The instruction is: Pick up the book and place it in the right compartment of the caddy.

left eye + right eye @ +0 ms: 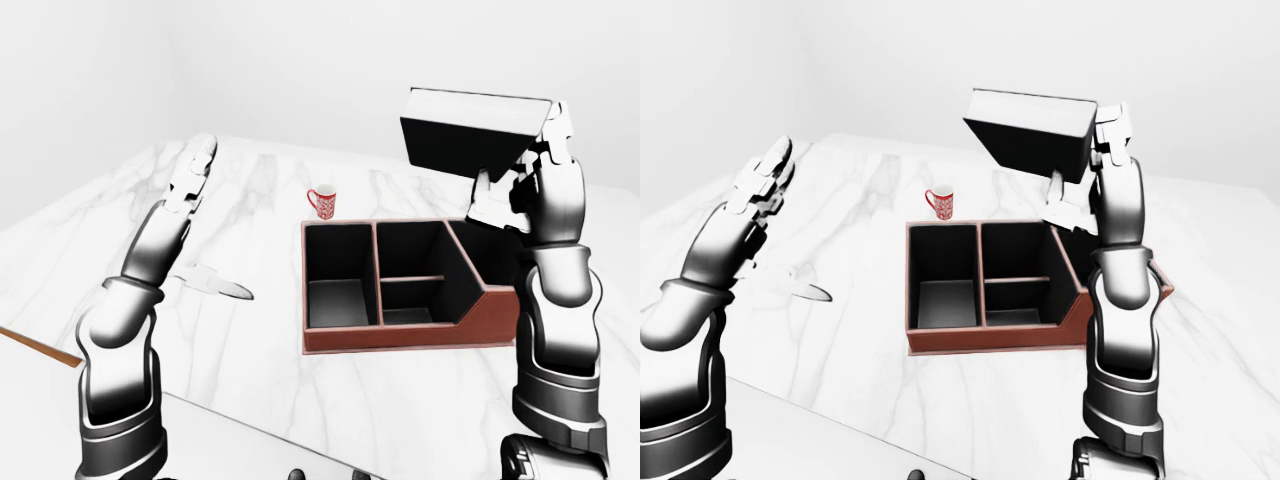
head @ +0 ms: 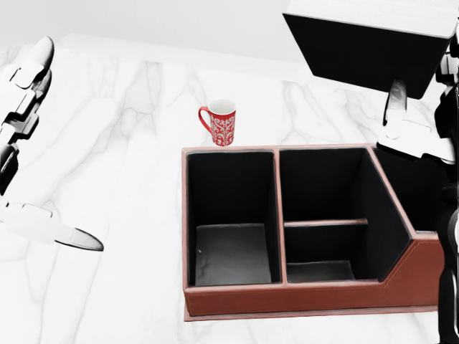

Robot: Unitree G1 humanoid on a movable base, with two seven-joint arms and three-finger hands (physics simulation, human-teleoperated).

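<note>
I am holding the book (image 1: 1032,133) clamped in my right hand (image 1: 1088,180) above the caddy (image 2: 401,276); left hand (image 1: 185,190) is hanging open. Tilted, the book is risking catching the divider or slipping.

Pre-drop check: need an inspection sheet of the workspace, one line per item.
Surface: white marble table.
Book: held in the air, tilted, above the caddy's right side.
Caddy: on the table, compartments that show are empty; its right compartment is partly hidden by the arm.
Clutter: red mug, upright, just beyond the caddy, apart from it.
Right hand: closed on the book.
Left hand: open, over bare table, holding nothing.
Cables: nothing seen.
Surroundings: plain white walls; nothing else seen.
</note>
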